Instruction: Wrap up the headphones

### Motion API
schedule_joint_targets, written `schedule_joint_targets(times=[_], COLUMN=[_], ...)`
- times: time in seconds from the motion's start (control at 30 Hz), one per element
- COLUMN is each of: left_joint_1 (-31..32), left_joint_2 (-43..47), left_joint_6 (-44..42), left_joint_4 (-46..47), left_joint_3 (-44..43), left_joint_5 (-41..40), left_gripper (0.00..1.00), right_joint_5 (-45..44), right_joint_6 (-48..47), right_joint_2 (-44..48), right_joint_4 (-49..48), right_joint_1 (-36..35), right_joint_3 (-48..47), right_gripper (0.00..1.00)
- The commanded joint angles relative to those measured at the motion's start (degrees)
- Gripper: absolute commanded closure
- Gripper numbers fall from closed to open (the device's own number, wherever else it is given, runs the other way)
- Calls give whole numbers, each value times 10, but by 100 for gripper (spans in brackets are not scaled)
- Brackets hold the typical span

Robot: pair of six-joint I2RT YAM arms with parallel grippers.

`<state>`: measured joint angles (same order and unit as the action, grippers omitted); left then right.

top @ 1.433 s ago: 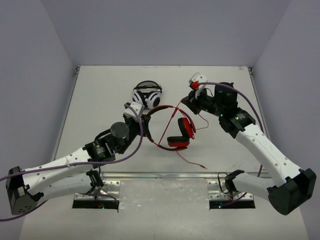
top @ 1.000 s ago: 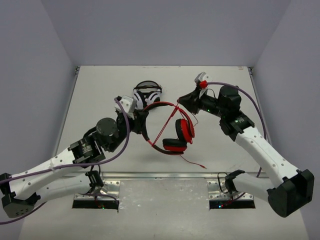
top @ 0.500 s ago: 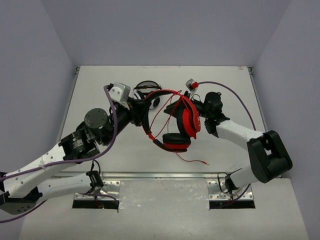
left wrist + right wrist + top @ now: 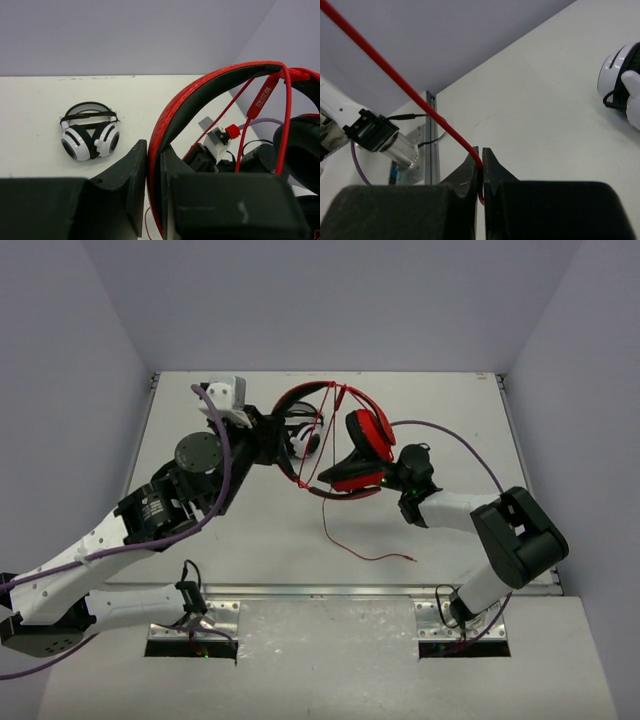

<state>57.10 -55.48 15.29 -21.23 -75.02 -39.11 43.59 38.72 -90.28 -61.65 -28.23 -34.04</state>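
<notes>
The red headphones (image 4: 372,433) hang in the air above the table's middle. My left gripper (image 4: 278,440) is shut on their red headband (image 4: 200,95), which stands between my jaws (image 4: 152,150). The thin red cable (image 4: 322,440) crosses the headband in a few strands and its inline remote (image 4: 262,96) hangs near the top. My right gripper (image 4: 335,487) sits low under the ear cups, shut on the cable (image 4: 395,80), which runs taut up and left from my fingertips (image 4: 481,150). The cable's tail (image 4: 370,557) lies on the table.
White-and-black headphones (image 4: 302,442) lie on the table behind the red ones, partly hidden; they also show in the left wrist view (image 4: 90,137) and at the right wrist view's right edge (image 4: 622,82). A metal rail (image 4: 431,150) runs along the near table edge.
My left gripper has lifted the red headphones higher and farther back. My right gripper has swung down and left under the ear cups with the cable. The tail has slid on the table.
</notes>
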Motion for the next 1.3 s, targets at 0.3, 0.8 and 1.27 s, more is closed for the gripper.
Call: schedule_joint_targets(times=[0.3,0.8,1.27], left_joint_1=[6,6,6], left_joint_2=[-37,-32,29], left_joint_6=[-21,-18,11], left_joint_4=[45,-23,-64], left_joint_3=[-86,-87,-43], left_joint_5=[-91,-147,-121], left_gripper=[100,100,99], right_joint_5=[-39,-257,-226], right_joint_6=[39,46,26], right_joint_2=[-37,25,124], right_joint_4=[-108,-21,107], right_joint_1=[-1,38,165], right_joint_3=[85,167,150], right_gripper=[99,99,99])
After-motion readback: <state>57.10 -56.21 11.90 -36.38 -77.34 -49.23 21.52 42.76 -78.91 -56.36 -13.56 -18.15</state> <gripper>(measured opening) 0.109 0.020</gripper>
